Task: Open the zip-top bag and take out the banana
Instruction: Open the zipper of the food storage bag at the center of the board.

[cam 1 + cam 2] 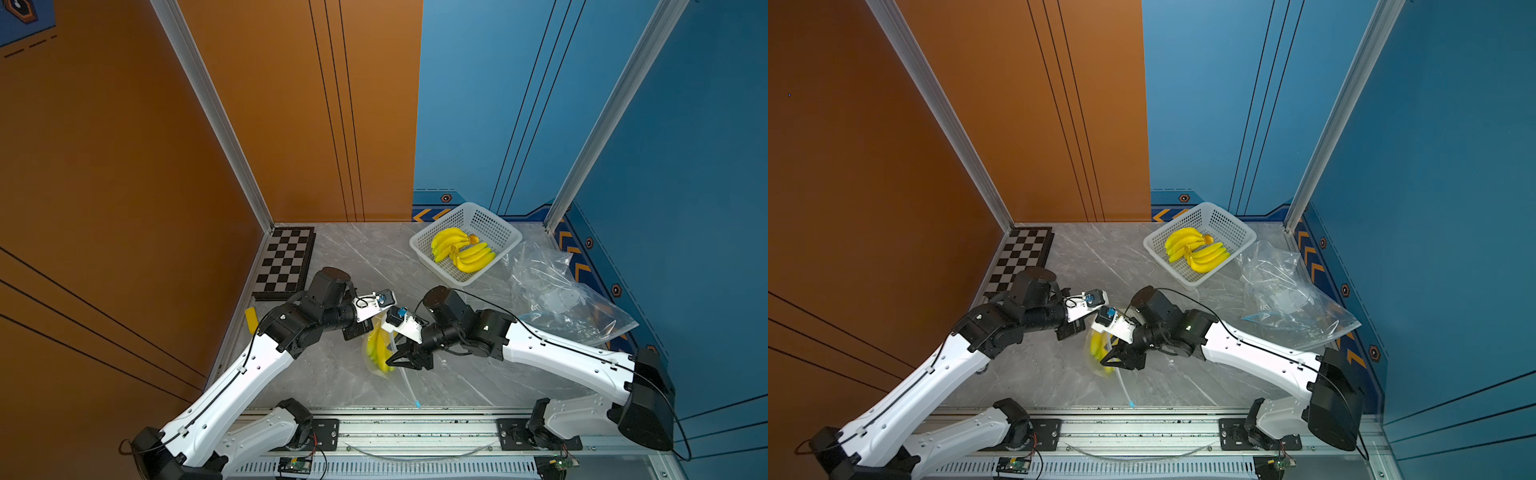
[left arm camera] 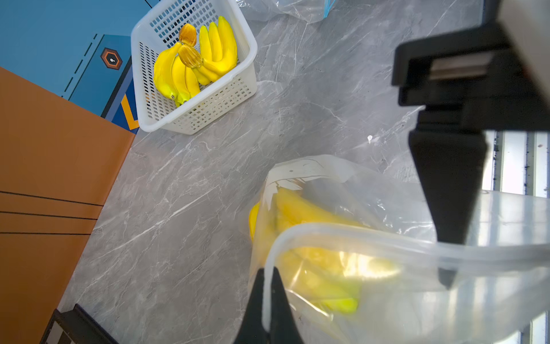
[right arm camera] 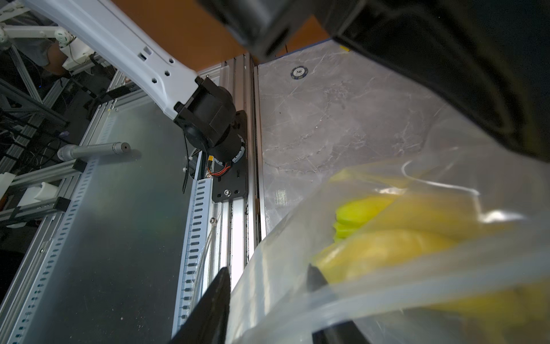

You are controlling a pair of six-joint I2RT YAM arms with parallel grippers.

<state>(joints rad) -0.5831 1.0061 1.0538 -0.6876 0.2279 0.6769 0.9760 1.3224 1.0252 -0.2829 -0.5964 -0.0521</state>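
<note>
A clear zip-top bag hangs above the marble table between my two grippers, mouth pulled apart, with a yellow banana bunch inside. In the left wrist view my left gripper is shut on the bag's white zip rim, and the banana shows through the film. My right gripper is open and straddles the bag's other wall. One of its fingers is inside the bag next to the banana; the other is outside. Both top views show the right gripper at the bag.
A white basket at the back holds two banana bunches. Crumpled empty clear bags lie on the right side. A chessboard sits at the back left corner. A poker chip lies on the table near the rail.
</note>
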